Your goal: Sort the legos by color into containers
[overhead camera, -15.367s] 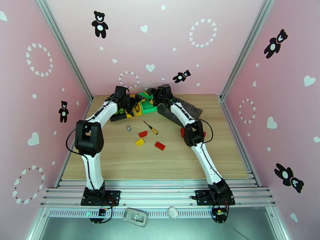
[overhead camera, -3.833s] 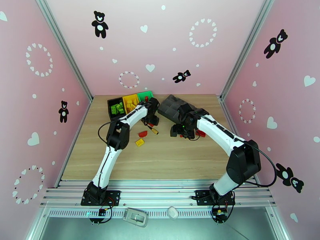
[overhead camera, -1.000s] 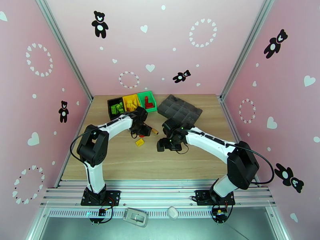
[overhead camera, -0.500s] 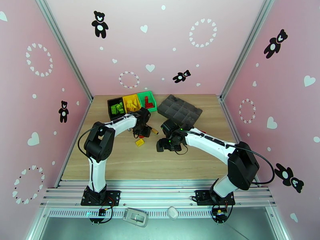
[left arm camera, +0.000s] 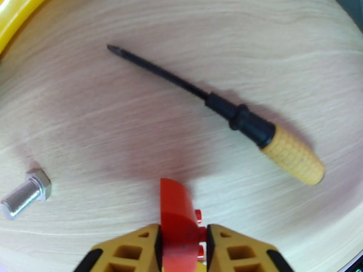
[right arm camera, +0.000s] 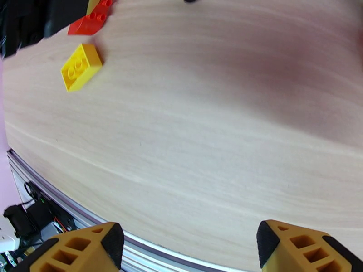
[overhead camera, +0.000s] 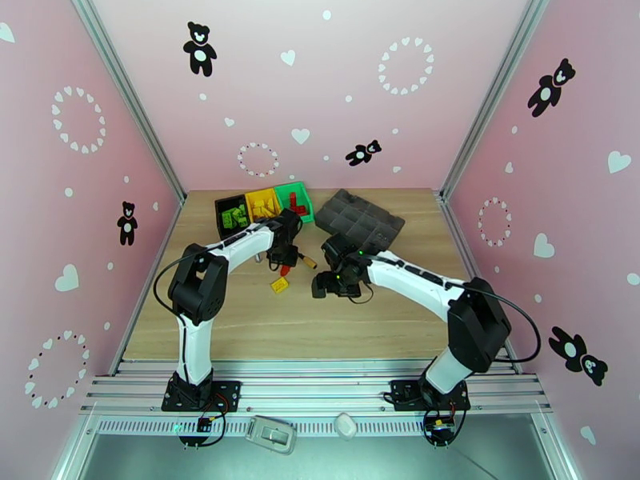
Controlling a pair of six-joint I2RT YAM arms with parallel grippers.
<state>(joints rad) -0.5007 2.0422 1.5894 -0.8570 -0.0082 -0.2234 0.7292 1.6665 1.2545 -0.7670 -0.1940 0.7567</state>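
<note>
pinching a red lego [left arm camera: 174, 209], the left gripper [left arm camera: 180, 241] is hovering with the screwdriver [left arm camera: 254, 128] just ahead; the right gripper [right arm camera: 186, 241] is gaping wide, holding nothing.

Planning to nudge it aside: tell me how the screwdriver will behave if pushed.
The screwdriver looks stiff: straight dark shaft. Its rounded yellow handle would probably roll or pivot on the smooth table rather than slide straight. Slim, so likely light.
</note>
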